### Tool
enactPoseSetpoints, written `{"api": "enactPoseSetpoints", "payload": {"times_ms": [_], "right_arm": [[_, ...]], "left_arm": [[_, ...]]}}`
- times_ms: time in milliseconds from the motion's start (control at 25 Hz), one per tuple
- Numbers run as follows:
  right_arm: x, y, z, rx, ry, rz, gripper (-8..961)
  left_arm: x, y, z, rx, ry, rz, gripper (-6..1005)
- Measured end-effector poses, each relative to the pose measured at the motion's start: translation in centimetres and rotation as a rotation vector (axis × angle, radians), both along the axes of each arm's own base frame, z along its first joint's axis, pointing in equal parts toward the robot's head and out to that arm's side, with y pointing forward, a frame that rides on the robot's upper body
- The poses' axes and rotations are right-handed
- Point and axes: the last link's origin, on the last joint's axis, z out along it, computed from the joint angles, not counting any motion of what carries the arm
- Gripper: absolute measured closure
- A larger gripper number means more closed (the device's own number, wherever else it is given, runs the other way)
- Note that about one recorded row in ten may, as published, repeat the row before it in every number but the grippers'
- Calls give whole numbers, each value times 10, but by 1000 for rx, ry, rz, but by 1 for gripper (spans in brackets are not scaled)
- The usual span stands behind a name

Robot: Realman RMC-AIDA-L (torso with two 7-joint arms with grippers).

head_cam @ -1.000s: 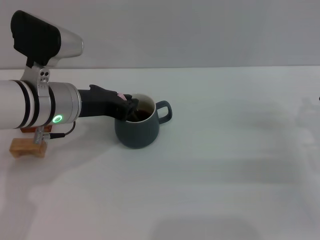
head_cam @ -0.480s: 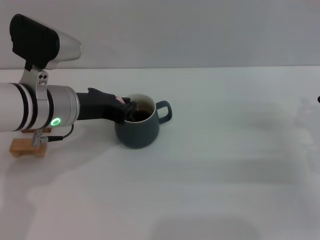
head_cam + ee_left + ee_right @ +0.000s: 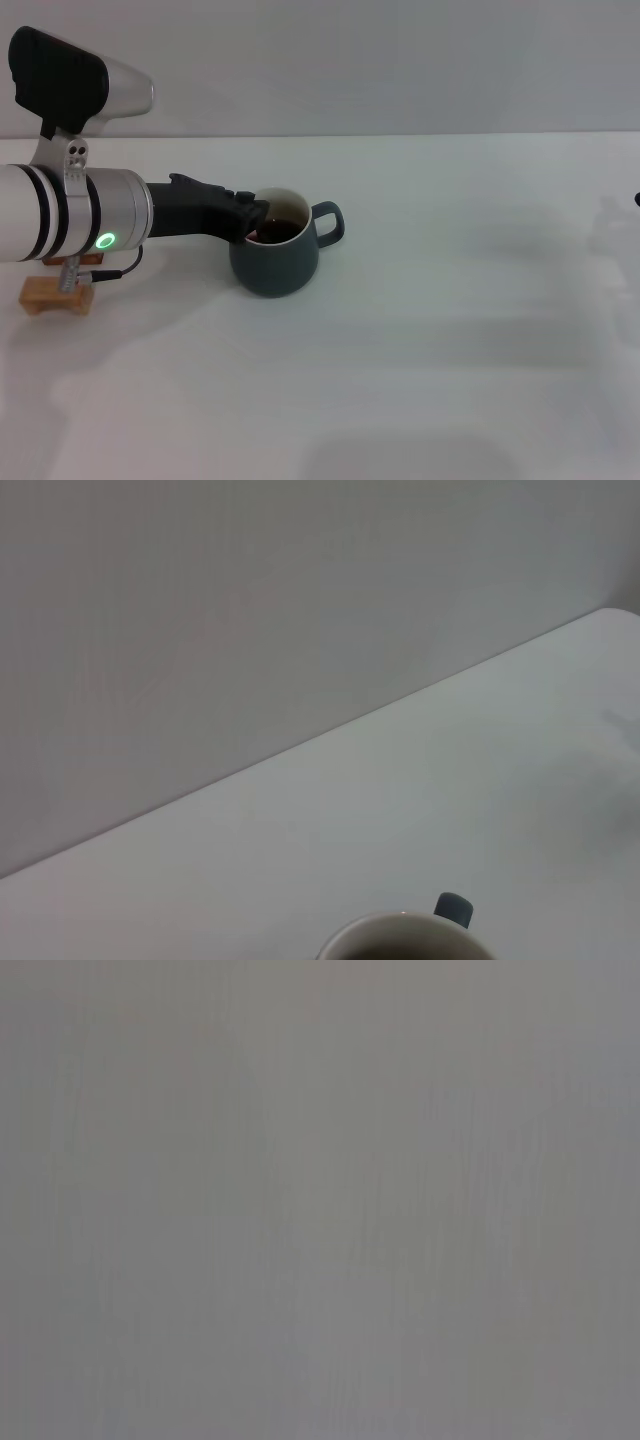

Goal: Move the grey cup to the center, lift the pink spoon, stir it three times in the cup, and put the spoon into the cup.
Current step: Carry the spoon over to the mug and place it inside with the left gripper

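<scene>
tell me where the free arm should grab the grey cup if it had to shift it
Take the loop handle of the grey cup, coming from the robot's right. It juts out that way, clear of the left claw at the opposite rim. The rounded body looks harder to pinch.

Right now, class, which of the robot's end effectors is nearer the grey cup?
Left. The left end effector is at the grey cup, over its rim. The right end effector does not appear in any view.

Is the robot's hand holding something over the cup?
It cannot be told: the left gripper sits at the rim of the squat dark grey ceramic cup, and a bit of a pink spoon shows by its fingertips, but whether they hold it is not clear.
</scene>
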Motion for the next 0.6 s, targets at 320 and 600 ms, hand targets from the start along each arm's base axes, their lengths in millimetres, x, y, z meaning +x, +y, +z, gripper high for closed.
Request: {"api": "enactPoseSetpoints", "payload": {"times_ms": [320, 600], "right_arm": [[-1, 0, 0, 2, 1, 4, 923], [0, -1, 1, 4, 3, 0, 923]], "left_arm": [[1, 0, 4, 18, -5, -6, 831], [-3, 7, 26, 151, -65, 3, 829]]}}
